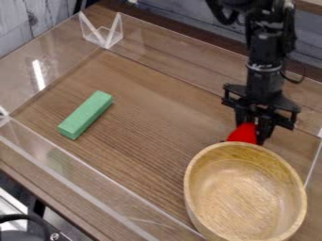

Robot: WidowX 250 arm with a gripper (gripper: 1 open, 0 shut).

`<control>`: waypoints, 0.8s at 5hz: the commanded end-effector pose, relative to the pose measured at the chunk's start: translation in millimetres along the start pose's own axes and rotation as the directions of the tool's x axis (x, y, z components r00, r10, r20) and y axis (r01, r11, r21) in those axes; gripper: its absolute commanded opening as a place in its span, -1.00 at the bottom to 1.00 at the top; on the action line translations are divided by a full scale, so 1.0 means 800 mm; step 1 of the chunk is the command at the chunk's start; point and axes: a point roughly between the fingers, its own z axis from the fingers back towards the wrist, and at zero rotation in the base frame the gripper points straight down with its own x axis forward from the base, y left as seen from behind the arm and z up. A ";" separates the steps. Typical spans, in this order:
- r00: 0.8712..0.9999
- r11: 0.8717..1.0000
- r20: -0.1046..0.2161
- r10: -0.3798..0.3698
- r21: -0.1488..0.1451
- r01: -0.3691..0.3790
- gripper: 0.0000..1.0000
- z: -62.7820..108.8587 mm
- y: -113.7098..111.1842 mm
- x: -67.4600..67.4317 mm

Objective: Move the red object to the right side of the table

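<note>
The red object (243, 135), clamped in the gripper (261, 128), risks snagging the wooden bowl (247, 196) rim at 12 o'clock if lowered.

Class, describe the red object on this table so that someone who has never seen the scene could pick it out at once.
Start at the big round wooden bowl in the near right corner of the table. Just behind its far rim, under the black gripper, sits the red object, small and rounded. It is the only red thing; the other loose item is a green block far to the left.
</note>
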 end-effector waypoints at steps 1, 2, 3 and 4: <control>0.999 1.000 0.045 0.003 0.000 -0.003 -1.00 0.003 -0.011 0.007; 0.999 1.000 0.045 0.007 0.005 -0.007 -1.00 -0.007 -0.014 0.000; 0.999 1.000 0.045 0.011 0.010 -0.012 -1.00 -0.018 -0.016 -0.005; 0.999 1.000 0.044 0.015 0.015 -0.016 -1.00 -0.025 -0.020 -0.012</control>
